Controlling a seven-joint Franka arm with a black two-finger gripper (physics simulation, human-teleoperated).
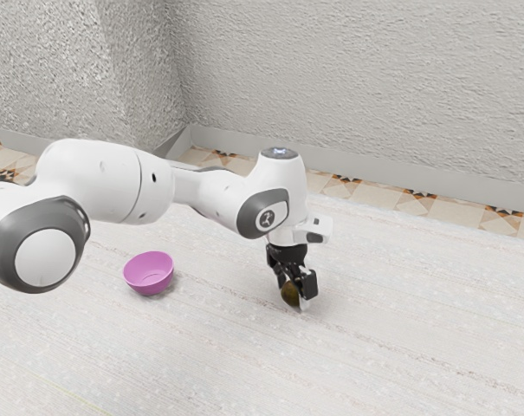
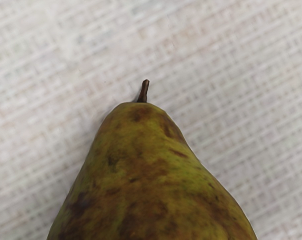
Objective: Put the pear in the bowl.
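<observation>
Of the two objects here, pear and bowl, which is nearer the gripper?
The mottled green-brown pear, right at the gripper; the pink bowl sits apart, toward the exterior view's left.

Surface colours and patterns.
Note brown-mottled green on pear [image 2: 151, 180], plain magenta on bowl [image 1: 149, 282], whitish weave on tabletop [image 1: 244, 373].
</observation>
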